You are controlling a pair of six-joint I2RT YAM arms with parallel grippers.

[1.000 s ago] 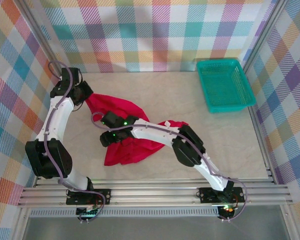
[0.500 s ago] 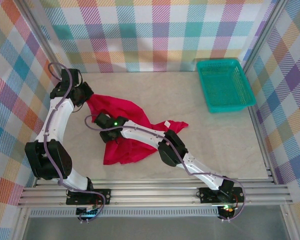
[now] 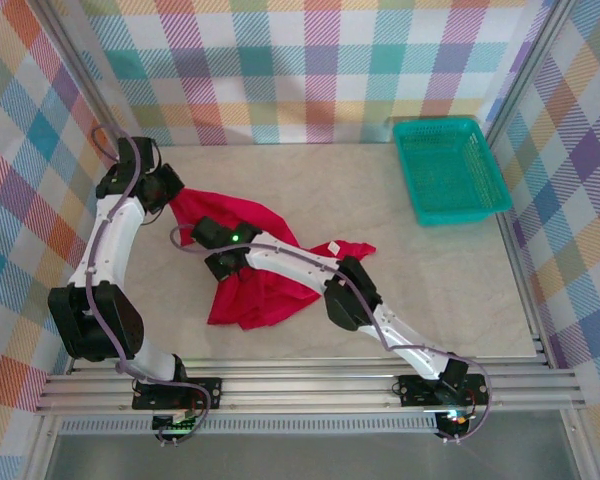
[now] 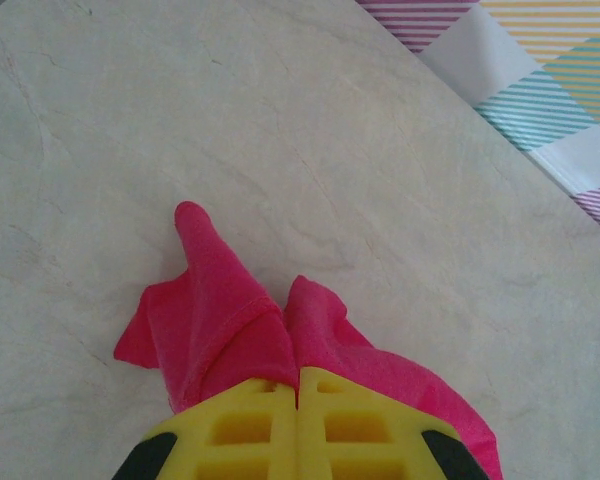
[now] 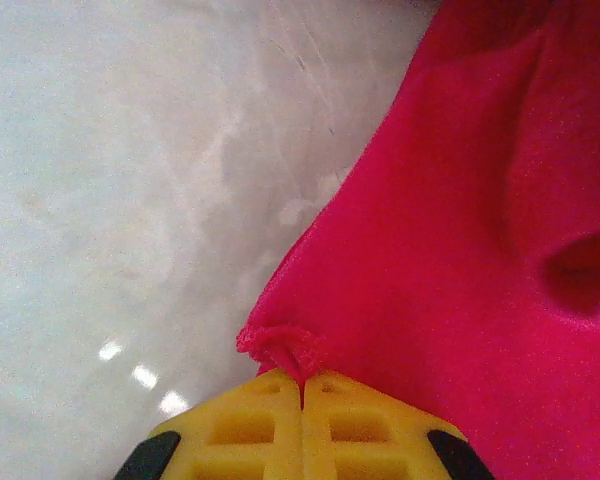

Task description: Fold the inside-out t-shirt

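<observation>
The bright red inside-out t-shirt [image 3: 265, 290] lies crumpled on the marble table, left of centre, a small white tag showing near its right edge. My left gripper [image 3: 170, 190] is shut on the shirt's far left corner; in the left wrist view red cloth [image 4: 230, 320] bunches out from between the yellow fingers [image 4: 240, 425]. My right gripper [image 3: 215, 262] reaches across the garment and is shut on its left edge; in the right wrist view a small pinch of fabric [image 5: 280, 345] sticks out between the closed yellow fingers [image 5: 250, 425].
A teal plastic basket [image 3: 450, 168] stands at the back right corner. Plaid walls enclose the table on three sides. Bare marble [image 3: 430, 290] stretches right of the shirt, and an aluminium rail [image 3: 310, 385] runs along the near edge.
My right gripper has closed on the shirt's left edge after sliding a little back. The left gripper stays shut on its corner.
</observation>
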